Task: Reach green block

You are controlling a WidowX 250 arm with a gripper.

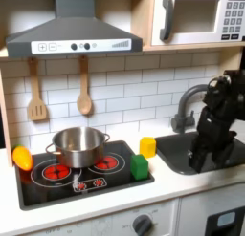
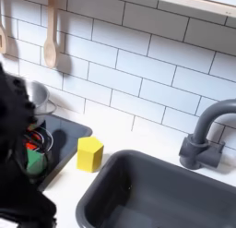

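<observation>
Green block (image 1: 140, 167): small bright cube, upright on stove's front right corner, untouched.

green block (image 1: 140, 167), yellow block (image 1: 147, 146), steel-grey pot (image 1: 78, 144)

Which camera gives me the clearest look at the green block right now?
The first exterior view. There the green block sits whole and unblocked at the stovetop's front right corner, below the yellow block. In the second exterior view only part of the green block shows at the left edge, partly hidden behind the dark, blurred arm.
</observation>
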